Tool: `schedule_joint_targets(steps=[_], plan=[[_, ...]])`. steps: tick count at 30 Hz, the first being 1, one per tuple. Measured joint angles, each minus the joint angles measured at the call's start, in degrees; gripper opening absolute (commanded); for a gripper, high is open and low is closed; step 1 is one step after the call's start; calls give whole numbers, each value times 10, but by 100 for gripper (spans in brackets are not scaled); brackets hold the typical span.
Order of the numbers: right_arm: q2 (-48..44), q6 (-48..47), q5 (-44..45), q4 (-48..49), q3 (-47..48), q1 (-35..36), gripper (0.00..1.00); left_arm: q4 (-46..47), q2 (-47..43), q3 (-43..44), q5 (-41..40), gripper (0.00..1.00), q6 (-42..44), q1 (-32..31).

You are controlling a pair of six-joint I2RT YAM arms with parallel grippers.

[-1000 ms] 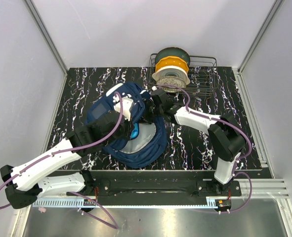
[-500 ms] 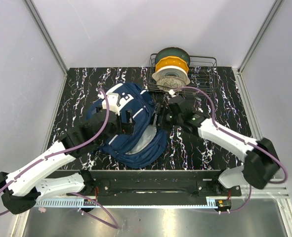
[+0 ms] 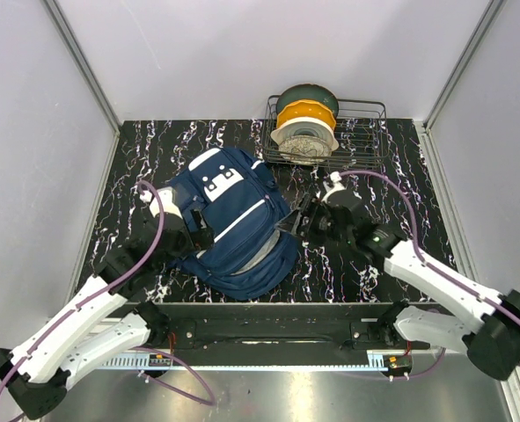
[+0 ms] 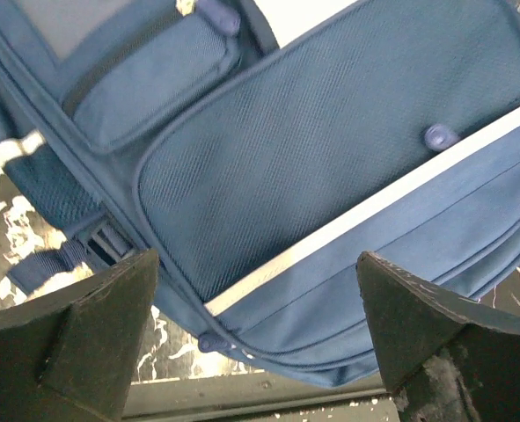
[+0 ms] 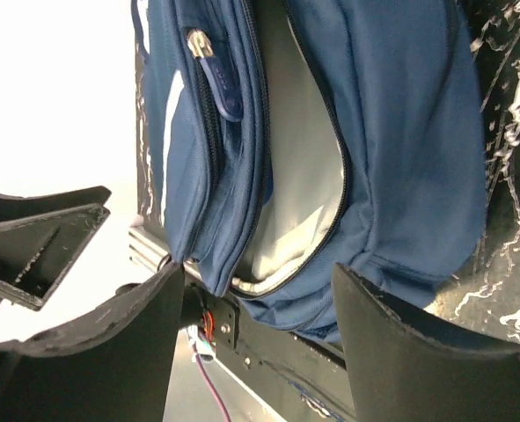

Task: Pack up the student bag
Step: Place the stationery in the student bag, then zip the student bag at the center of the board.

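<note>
The student bag (image 3: 235, 220), a navy backpack with white patches and a thin white stripe (image 4: 374, 207), lies front side up in the middle of the table. Its main zip gapes along the near edge, where pale grey lining (image 5: 299, 176) shows. My left gripper (image 3: 200, 239) sits at the bag's left side, open wide, its fingers (image 4: 75, 343) empty with the bag (image 4: 330, 149) just beyond them. At the bag's right edge my right gripper (image 3: 302, 224) is open too, facing the gaping zip of the bag (image 5: 400, 132) and holding nothing.
A wire basket (image 3: 365, 145) at the back right holds dishes. The black marbled table top (image 3: 154, 149) is bounded by white walls. A black rail (image 3: 268, 330) carrying the arm bases runs along the near edge.
Both grippers have opened and let go of the bag. The left arm drew back to the left, the right arm to the right. The bag's front has dropped flat over the opening.
</note>
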Motion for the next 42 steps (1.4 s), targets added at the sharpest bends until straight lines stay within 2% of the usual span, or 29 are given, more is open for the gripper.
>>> schedule_joint_targets(steps=[7,9,14,15,18,19,22,29,36,38,39,40,41,42], plan=[[128,12,-47,55,5,11,73,-5,-63,-82,40,99,-85,3],[155,14,-46,56,10,11,68,-5,-86,-102,47,99,-105,3],[186,20,-39,63,11,11,38,6,-130,-157,71,99,-138,3],[191,21,-39,68,11,11,20,15,-129,-169,78,99,-141,4],[207,20,-38,78,12,11,2,35,-110,-194,100,99,-143,4],[212,20,-38,78,14,11,0,40,-100,-196,103,98,-143,4],[223,10,-38,74,27,2,0,58,-78,-196,105,94,-141,4],[277,-81,-44,31,123,-42,0,83,-77,-197,93,95,-130,4],[408,-200,-70,-22,273,-56,1,77,-93,-196,75,96,-119,4],[436,-217,-75,-26,302,-56,9,84,-100,-203,70,95,-119,4],[447,-224,-75,-27,313,-56,23,90,-103,-209,68,93,-119,4],[450,-228,-75,-28,318,-56,31,99,-104,-218,65,88,-119,4],[450,-229,-74,-29,319,-56,34,111,-106,-229,60,88,-120,4],[449,-237,-71,-32,320,-56,44,123,-106,-242,54,87,-119,4]])
